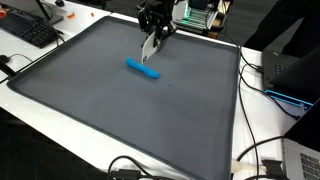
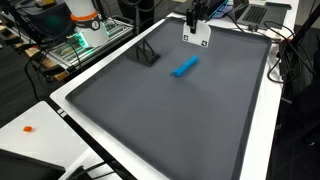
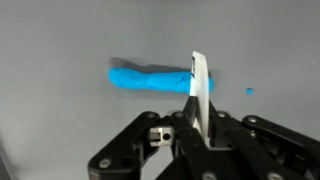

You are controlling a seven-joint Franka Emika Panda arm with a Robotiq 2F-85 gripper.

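While hand (image 1: 153, 36) grips white card (image 3: 199, 78) | blue stick (image 1: 142, 68) lies on gray mat (image 1: 100, 115)

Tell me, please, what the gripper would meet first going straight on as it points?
Probably the blue cylinder, hit first by the white blade that the gripper holds; depth is unclear.

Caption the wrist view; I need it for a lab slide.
Gripper, jaws shut on a thin white card, its edge crossing one end of a blue stick on a gray mat.
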